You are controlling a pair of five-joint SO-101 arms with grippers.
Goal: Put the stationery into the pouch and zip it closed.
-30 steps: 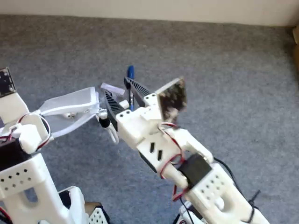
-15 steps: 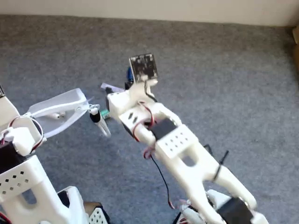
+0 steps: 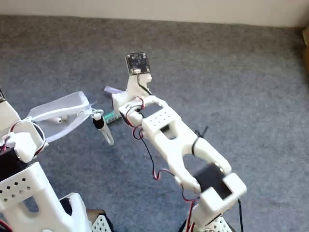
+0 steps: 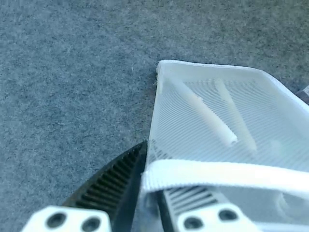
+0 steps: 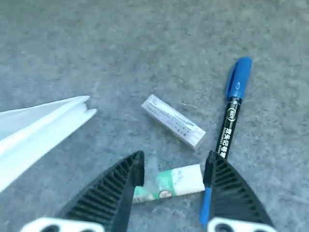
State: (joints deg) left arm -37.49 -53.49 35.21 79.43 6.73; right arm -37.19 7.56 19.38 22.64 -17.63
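Note:
In the high view the white mesh pouch [image 3: 60, 115] is held off the carpet at the left by my left arm. My left gripper [image 4: 154, 188] is shut on the pouch [image 4: 217, 125] at its white edge band, and two white sticks show through the mesh. My right gripper [image 5: 174, 159] is open and points down at the carpet, with a green-and-white eraser [image 5: 169, 183] between its fingers [image 5: 125, 179]. A blue pen [image 5: 234, 106] lies beside one finger and a small white box [image 5: 173, 121] just beyond the eraser. The eraser [image 3: 112, 116] peeks out under the right arm.
Grey carpet [image 3: 241, 72] covers the whole work area, with open room to the right and at the back. The pouch's near corner [image 5: 72, 108] hangs close beside my right gripper. A pale wall edge runs along the far side.
My right arm has turned its wrist and come down over the stationery, so its camera now faces the carpet. The pouch has shifted slightly left.

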